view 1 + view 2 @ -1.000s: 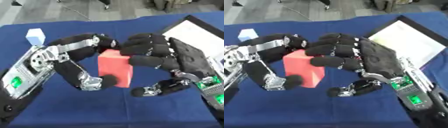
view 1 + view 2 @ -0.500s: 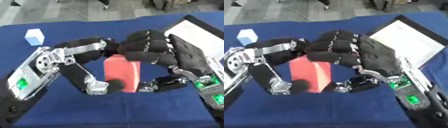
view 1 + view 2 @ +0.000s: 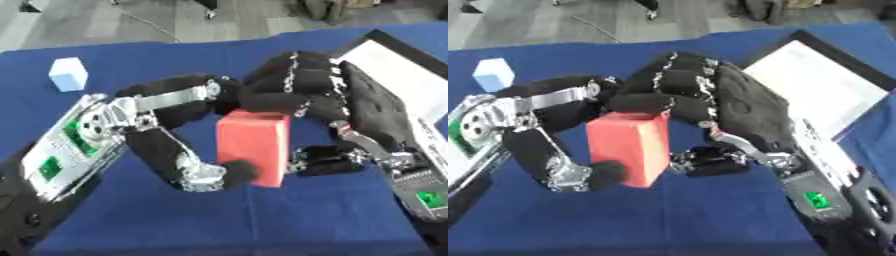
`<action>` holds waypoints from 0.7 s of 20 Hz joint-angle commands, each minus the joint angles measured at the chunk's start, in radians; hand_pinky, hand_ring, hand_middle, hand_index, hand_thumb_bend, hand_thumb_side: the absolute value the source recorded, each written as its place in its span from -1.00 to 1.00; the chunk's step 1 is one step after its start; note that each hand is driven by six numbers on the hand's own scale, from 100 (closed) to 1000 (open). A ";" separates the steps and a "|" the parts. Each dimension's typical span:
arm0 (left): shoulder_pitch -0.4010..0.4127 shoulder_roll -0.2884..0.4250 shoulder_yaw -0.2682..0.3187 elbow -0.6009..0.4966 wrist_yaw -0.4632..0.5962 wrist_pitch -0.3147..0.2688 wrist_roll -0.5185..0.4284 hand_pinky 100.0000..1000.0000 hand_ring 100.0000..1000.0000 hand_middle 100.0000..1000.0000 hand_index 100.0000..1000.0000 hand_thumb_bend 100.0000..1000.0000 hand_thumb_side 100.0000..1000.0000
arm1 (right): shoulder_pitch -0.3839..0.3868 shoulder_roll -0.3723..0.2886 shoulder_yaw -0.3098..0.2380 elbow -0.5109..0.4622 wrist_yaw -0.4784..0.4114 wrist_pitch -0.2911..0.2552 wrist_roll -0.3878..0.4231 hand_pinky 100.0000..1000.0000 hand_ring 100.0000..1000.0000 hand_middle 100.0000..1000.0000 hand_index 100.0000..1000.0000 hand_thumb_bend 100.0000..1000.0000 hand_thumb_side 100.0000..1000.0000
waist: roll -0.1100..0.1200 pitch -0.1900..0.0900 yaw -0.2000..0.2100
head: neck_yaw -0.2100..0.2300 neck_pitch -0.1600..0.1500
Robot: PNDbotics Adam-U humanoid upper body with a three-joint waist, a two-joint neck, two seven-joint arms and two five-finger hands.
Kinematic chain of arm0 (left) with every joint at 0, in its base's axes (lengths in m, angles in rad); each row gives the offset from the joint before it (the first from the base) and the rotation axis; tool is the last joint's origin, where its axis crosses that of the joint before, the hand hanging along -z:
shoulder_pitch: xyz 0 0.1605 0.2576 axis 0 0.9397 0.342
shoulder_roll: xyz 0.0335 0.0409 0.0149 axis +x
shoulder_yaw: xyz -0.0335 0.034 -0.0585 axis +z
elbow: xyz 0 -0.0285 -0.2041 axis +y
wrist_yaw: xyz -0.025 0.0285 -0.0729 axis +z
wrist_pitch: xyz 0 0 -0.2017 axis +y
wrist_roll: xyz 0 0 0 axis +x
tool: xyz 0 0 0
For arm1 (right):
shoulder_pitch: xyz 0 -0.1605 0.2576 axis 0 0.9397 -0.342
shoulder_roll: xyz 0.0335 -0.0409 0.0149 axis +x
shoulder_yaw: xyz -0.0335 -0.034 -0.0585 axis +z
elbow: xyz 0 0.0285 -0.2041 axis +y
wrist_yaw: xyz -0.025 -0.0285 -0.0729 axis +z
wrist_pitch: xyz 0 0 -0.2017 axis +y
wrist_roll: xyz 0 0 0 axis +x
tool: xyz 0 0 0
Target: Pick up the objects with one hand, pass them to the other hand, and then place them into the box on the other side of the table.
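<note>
1. Red block (image 3: 254, 145) upright above the blue table (image 3: 289, 220), between both hands
2. Left hand (image 3: 188, 150) curled round its left side
3. Right hand (image 3: 710, 105) curled over its top and right side
4. Box (image 3: 820, 82) at right

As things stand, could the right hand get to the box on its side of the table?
Probably yes. The right hand is curled on the red block next to the box, with nothing visible between them. But the left hand also grips the block.
</note>
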 commanded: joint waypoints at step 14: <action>-0.009 0.004 0.015 -0.018 -0.011 0.009 -0.020 0.52 0.10 0.06 0.33 -1.00 0.35 | 0.004 -0.013 0.003 -0.009 -0.058 0.048 -0.173 0.24 0.14 -0.18 -0.29 -1.00 -1.00 | -0.002 -0.018 -0.002 | -0.004 -0.003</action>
